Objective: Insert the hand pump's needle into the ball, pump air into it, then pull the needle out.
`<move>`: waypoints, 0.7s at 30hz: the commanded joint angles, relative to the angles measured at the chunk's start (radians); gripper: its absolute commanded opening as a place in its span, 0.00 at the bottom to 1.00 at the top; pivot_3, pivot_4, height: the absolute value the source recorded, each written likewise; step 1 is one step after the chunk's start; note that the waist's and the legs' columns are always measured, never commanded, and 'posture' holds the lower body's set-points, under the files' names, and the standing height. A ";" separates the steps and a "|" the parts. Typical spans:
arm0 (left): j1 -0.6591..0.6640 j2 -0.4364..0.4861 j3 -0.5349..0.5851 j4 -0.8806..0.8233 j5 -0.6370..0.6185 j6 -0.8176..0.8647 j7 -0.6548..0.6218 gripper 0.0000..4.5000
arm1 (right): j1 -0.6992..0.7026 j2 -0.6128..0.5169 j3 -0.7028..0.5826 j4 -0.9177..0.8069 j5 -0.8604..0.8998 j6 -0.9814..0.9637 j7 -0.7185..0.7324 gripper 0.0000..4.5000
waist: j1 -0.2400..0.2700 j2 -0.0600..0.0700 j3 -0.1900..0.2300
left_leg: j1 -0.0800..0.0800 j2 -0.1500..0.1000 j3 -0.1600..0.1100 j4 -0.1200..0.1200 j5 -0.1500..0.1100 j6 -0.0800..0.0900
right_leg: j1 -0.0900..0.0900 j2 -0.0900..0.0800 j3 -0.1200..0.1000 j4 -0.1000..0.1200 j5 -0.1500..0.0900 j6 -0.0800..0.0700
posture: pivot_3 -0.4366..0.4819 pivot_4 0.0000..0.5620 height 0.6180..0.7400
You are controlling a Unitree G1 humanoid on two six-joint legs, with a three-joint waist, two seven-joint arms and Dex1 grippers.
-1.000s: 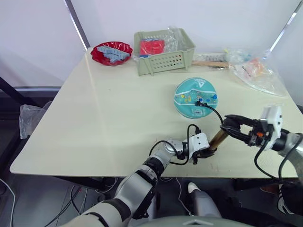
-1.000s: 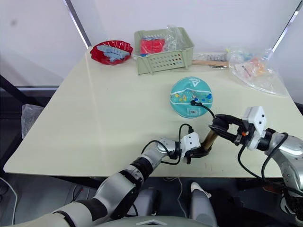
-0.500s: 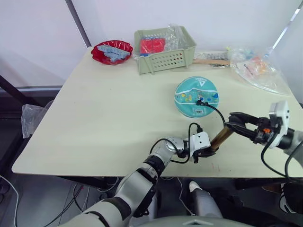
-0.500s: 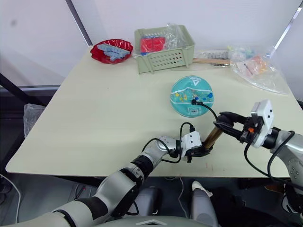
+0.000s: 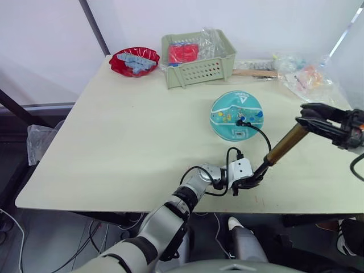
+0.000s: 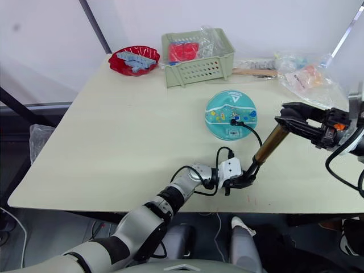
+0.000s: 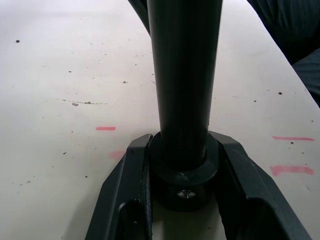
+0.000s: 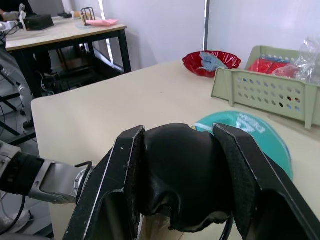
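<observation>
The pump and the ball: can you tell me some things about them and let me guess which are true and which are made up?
1. The hand pump is held at both ends. True: the left tool grips its base and the right tool grips its handle.
2. The ball sits inside the green basket. False: it rests on the table, nearer the robot than the basket.
3. The pump's black hose runs to the ball. True.
4. The red bowl is upside down. False: it stands upright with blue bits inside.
5. The pump lies flat on the table. False: it slants up from the table.
</observation>
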 commanded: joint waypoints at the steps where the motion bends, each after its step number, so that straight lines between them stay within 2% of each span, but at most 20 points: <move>1: 0.055 0.051 -0.032 0.102 0.062 0.068 0.003 0.26 | -0.072 -0.022 -0.106 0.008 0.071 -0.002 -0.014 0.37 | 0.000 0.000 0.000 | 0.000 0.000 0.000 0.000 0.000 0.000 | 0.000 0.000 0.000 0.000 0.000 0.000 | 0.48 0.27 0.97; 8: 0.052 0.050 -0.029 0.105 0.060 0.070 0.002 0.26 | -0.068 0.034 -0.063 -0.010 0.049 -0.003 -0.025 0.37 | 0.000 0.000 0.000 | -0.001 0.000 0.000 0.000 0.000 0.000 | -0.001 0.000 0.000 0.000 0.000 0.000 | 0.48 0.27 0.97; 15: 0.050 0.050 -0.028 0.106 0.061 0.069 0.005 0.26 | 0.060 0.207 0.105 -0.058 -0.121 -0.099 -0.088 0.37 | -0.002 -0.005 -0.005 | 0.003 0.001 0.000 -0.002 0.000 0.000 | 0.001 0.002 0.000 0.000 0.000 0.000 | 0.48 0.27 0.97; 17: 0.051 0.050 -0.029 0.106 0.060 0.070 0.006 0.26 | 0.103 0.257 0.141 -0.057 -0.162 -0.140 -0.094 0.37 | -0.003 -0.010 -0.010 | 0.003 0.001 -0.001 -0.002 0.000 0.000 | 0.001 0.002 0.000 0.000 0.000 0.000 | 0.48 0.27 0.97; 21: 0.053 0.050 -0.029 0.105 0.060 0.069 0.007 0.26 | 0.184 0.306 0.191 -0.038 -0.243 -0.203 -0.079 0.37 | -0.003 -0.014 -0.015 | 0.005 0.002 -0.001 -0.003 0.000 0.000 | 0.001 0.002 0.000 0.000 0.000 0.000 | 0.48 0.27 0.97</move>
